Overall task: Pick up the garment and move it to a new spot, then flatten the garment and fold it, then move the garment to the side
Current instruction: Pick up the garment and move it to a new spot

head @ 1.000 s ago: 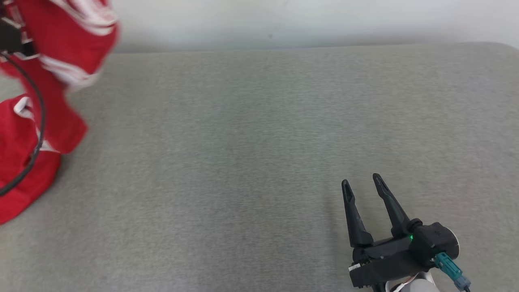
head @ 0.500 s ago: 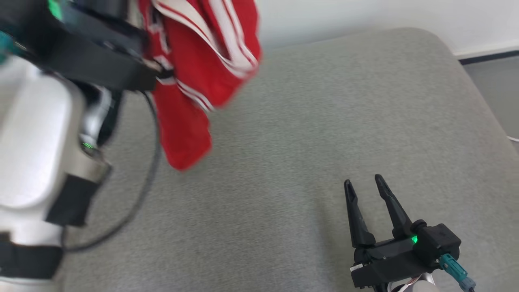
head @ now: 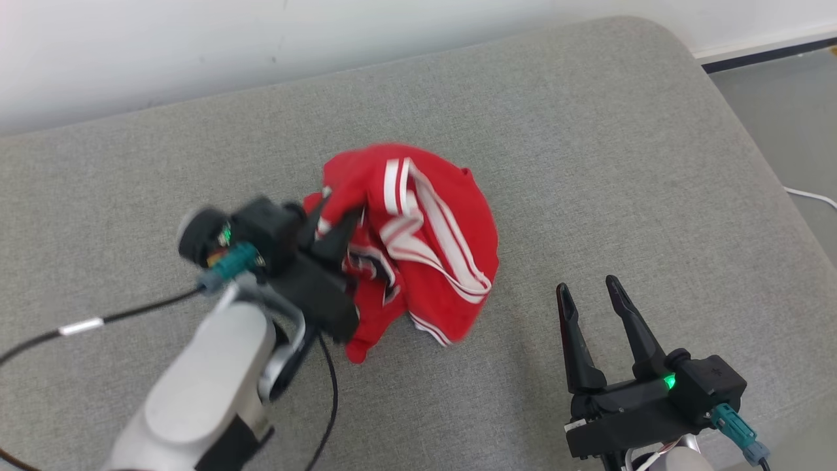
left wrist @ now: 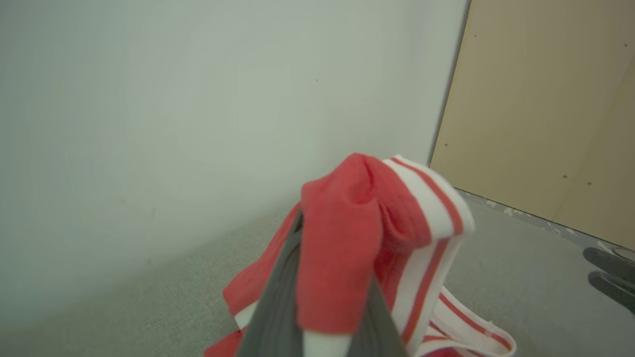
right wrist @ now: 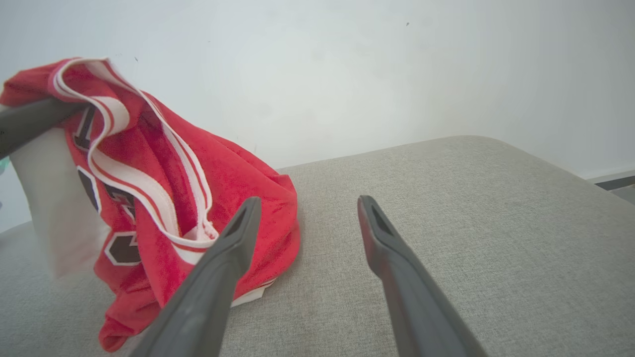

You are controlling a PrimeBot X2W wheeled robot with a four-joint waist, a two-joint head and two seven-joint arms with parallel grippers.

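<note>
The garment [head: 425, 242] is a red jersey with white stripes and dark lettering, bunched in a heap near the middle of the grey cushion [head: 588, 150]. My left gripper [head: 330, 219] is shut on a fold of its left edge; in the left wrist view the red and white cloth [left wrist: 367, 238] wraps over the closed fingers. From the right wrist view the garment [right wrist: 163, 198] hangs from the left gripper with its lower part resting on the cushion. My right gripper [head: 587, 293] stands open at the lower right, to the right of the garment, nothing between its fingers [right wrist: 233, 248].
A pale wall [head: 261, 39] runs behind the cushion. The cushion's rounded right edge drops to a grey floor [head: 785, 118] with a white cable [head: 811, 196]. A black cable [head: 131, 317] trails from my left arm. A tan panel [left wrist: 545, 99] stands beyond the cushion in the left wrist view.
The head camera has turned, shifting the whole picture. The left arm has come down with the garment, which hung in the air before and now rests on the cushion. The right gripper has stayed open.
</note>
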